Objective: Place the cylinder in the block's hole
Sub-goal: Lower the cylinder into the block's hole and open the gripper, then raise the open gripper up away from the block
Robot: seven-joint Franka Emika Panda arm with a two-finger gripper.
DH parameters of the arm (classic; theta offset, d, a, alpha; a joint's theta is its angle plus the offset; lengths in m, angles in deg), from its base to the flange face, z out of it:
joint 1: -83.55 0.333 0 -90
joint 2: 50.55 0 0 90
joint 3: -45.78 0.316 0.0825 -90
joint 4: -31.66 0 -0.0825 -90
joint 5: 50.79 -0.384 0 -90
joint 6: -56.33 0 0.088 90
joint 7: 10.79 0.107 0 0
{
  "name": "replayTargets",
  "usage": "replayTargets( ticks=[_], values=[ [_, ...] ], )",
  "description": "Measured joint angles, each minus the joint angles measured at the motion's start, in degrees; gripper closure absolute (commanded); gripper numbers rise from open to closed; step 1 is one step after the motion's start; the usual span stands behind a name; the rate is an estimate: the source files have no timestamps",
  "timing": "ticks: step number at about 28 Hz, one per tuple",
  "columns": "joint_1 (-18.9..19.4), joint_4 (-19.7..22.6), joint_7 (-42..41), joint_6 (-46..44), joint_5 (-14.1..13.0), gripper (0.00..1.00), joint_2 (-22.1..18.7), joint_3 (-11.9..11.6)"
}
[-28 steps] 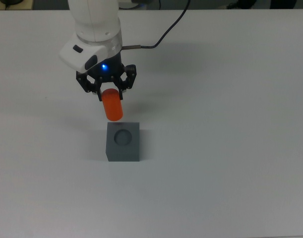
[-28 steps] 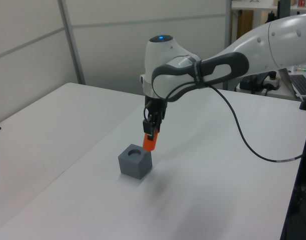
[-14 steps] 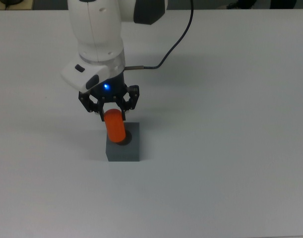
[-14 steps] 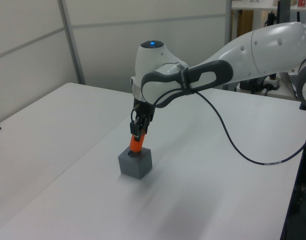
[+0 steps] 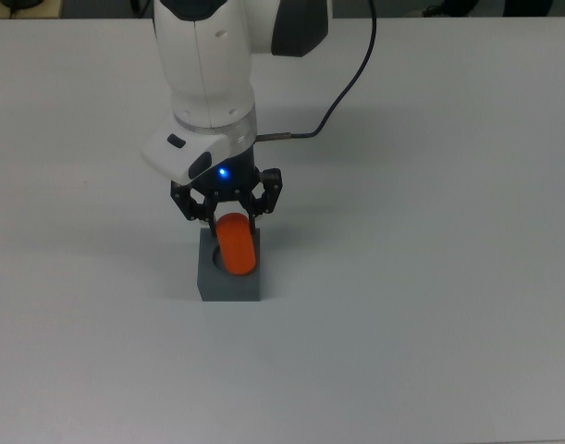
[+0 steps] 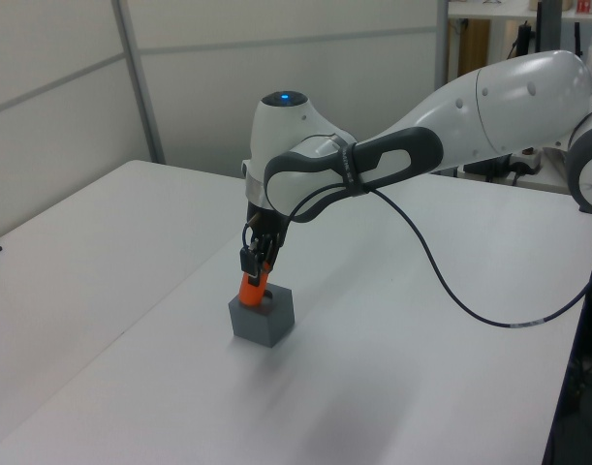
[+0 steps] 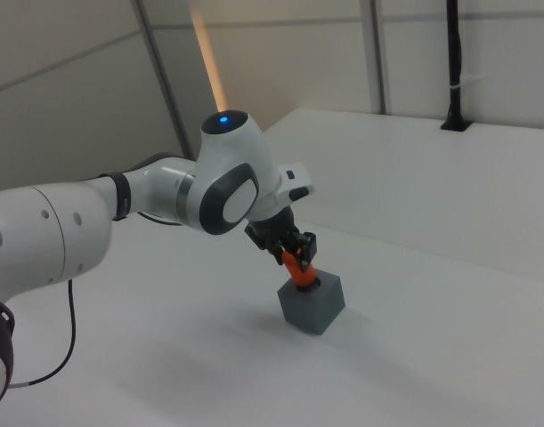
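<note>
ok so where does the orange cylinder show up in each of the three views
Top view: the cylinder is left of centre, just below the gripper, over the grey block.
Left view: the cylinder is left of centre, its lower end at the block's top.
Right view: the cylinder is right of centre, just above the block.
Shared landmark: the grey block.

Open table all round the block

The table (image 5: 430,305) lies bare on every side of the block (image 5: 228,284), so it can be reached from any side. From above the way is taken: the gripper (image 5: 228,215) holds the cylinder (image 5: 236,246) tilted over the hole. A black cable (image 6: 451,276) hangs from the arm toward the left view's right.
</note>
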Motion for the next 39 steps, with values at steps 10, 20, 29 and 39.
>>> replayTargets(
  ticks=[10,20,29,39],
  values=[
    [-0.04,-0.03,0.00,0.00,1.02,0.20,0.00,-0.05],
    [-0.39,-0.19,0.00,0.00,1.38,0.17,-0.05,-0.54],
    [-0.72,-1.34,0.00,-5.64,1.39,0.00,-2.28,-1.24],
    [-0.87,-1.72,-0.01,-21.21,7.77,0.00,-6.33,-2.74]
  ],
)
